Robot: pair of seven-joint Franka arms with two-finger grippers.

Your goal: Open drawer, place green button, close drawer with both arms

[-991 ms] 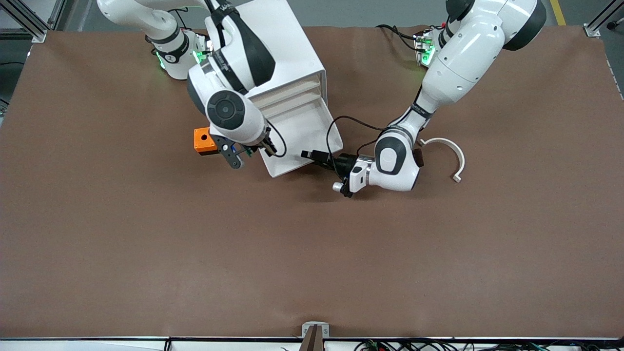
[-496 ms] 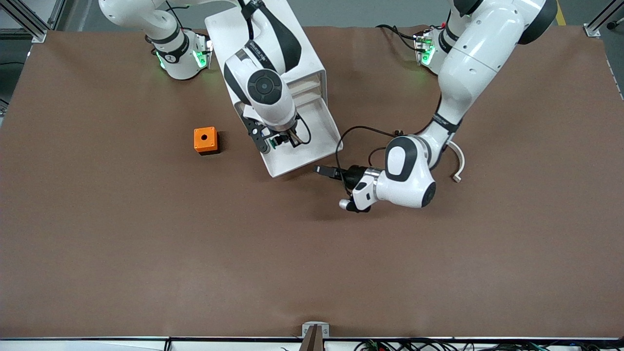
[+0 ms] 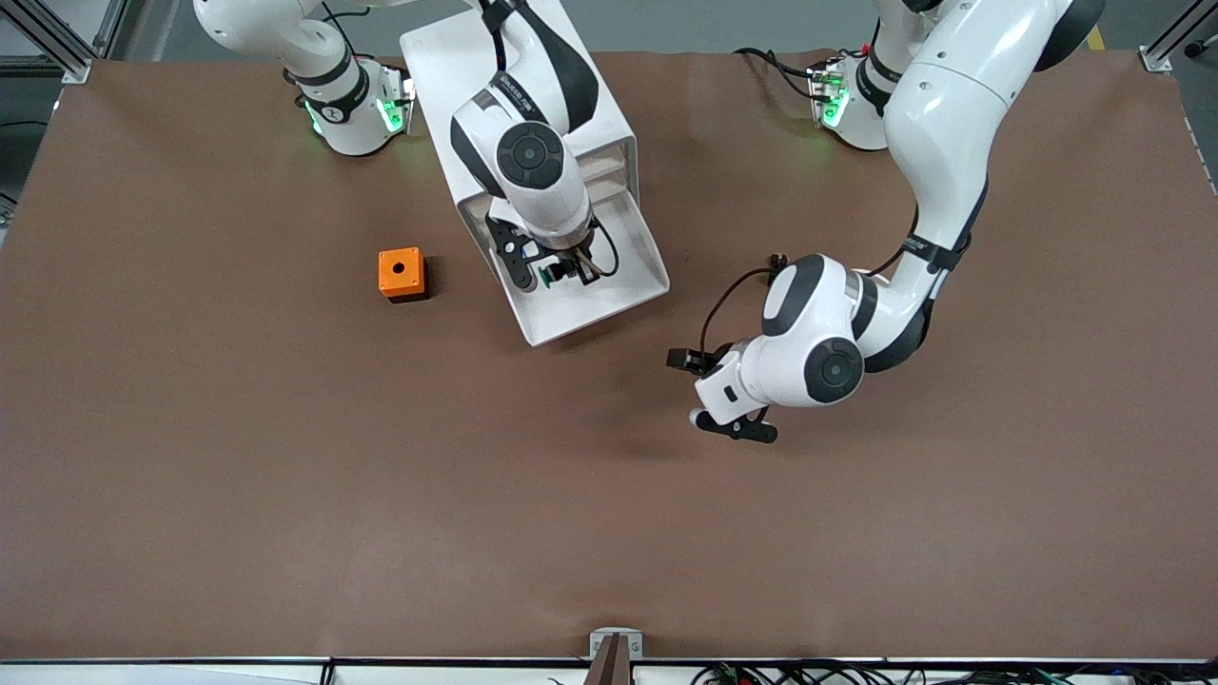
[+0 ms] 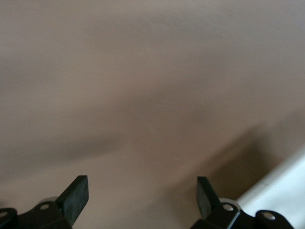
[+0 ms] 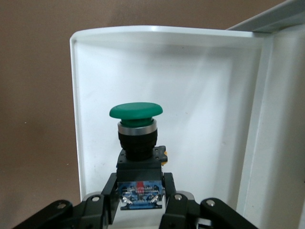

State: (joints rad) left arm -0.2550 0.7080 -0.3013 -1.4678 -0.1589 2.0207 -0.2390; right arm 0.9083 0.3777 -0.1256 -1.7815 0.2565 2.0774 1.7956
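You are looking at the drawer (image 3: 595, 276) standing pulled out of the white cabinet (image 3: 514, 114), its tray open toward the front camera. The right gripper (image 3: 561, 273) is hanging over that open tray with its fingers clamped on the dark body of the button (image 5: 137, 138); in the right wrist view the green cap is pointing away from the fingers, with the white drawer floor (image 5: 190, 119) under it and the button not touching the tray as far as you can tell. The left gripper (image 3: 731, 419) is hovering over bare brown table (image 3: 381, 495), just beside the drawer on the left arm's side, with its fingers (image 4: 76, 195) spread wide and gripping nothing. The orange cube (image 3: 401, 273) is sitting on the table beside the cabinet, toward the right arm's end.
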